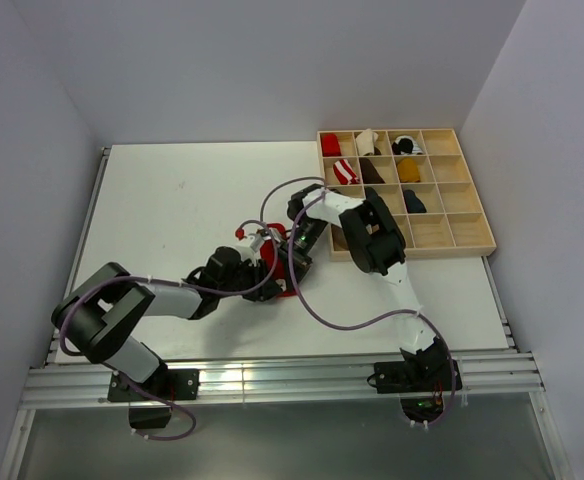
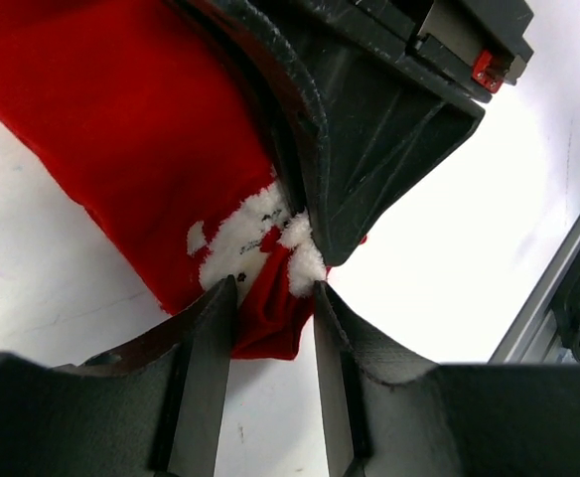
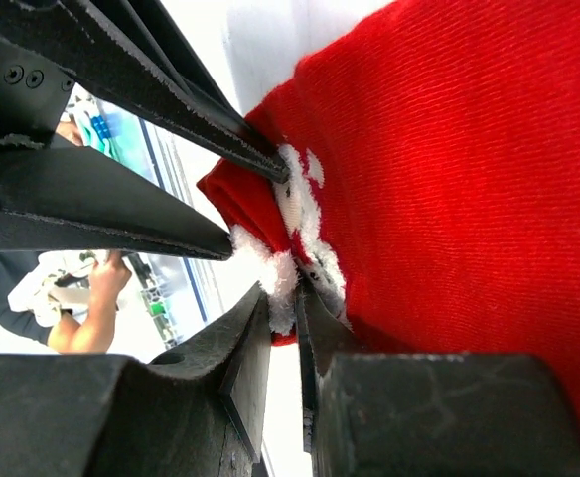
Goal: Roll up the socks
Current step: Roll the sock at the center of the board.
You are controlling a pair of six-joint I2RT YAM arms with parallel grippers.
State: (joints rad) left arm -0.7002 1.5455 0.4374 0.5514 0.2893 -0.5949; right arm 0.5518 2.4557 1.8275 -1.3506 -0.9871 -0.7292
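Note:
The red sock [image 1: 272, 262] with small white marks lies on the white table, near the middle. In the left wrist view, the left gripper [image 2: 273, 293] is closing its fingertips on the sock's [image 2: 141, 129] folded end. In the right wrist view, the right gripper [image 3: 282, 303] is pinched nearly shut on a white fluffy patch at the same end of the sock [image 3: 469, 179]. The two grippers meet tip to tip in the top view, the left gripper [image 1: 264, 280] just left of the right gripper [image 1: 290, 262]. No tan-brown sock shows on the table.
A wooden compartment tray [image 1: 472, 235] stands at the back right, close to the right arm. It holds several sock bundles, among them a red-and-white striped one [image 1: 344, 170], a mustard one [image 1: 409, 170] and a tan one [image 1: 368, 142]. A metal rail [image 1: 272, 385] runs along the near edge.

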